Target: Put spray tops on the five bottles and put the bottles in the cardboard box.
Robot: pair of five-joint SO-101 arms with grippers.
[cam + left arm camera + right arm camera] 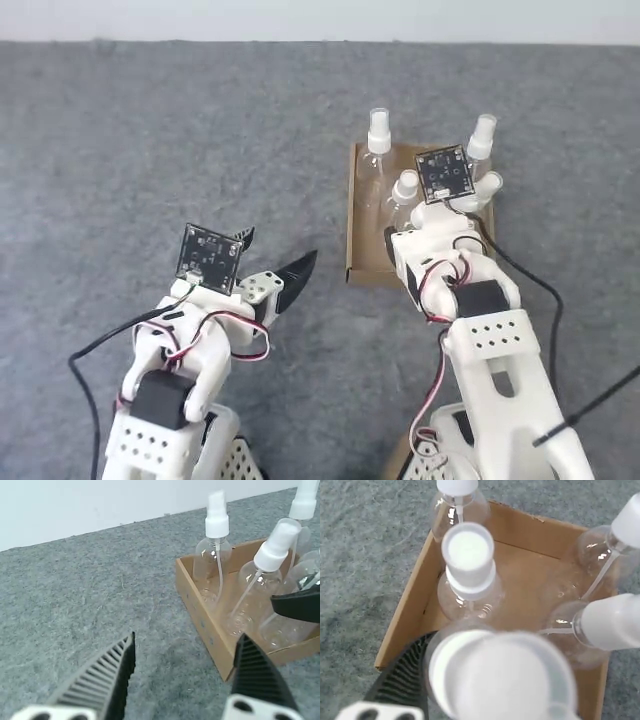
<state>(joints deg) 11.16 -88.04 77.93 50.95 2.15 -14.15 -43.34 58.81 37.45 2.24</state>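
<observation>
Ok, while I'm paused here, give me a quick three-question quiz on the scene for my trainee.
1. True or false: the left fingers stand open above the grey mat.
2. How many white spray tops show in the right wrist view? A three, B five, C seven.
3. Which arm hangs over the cardboard box?
Key: 1 true; 2 B; 3 the right arm.
</observation>
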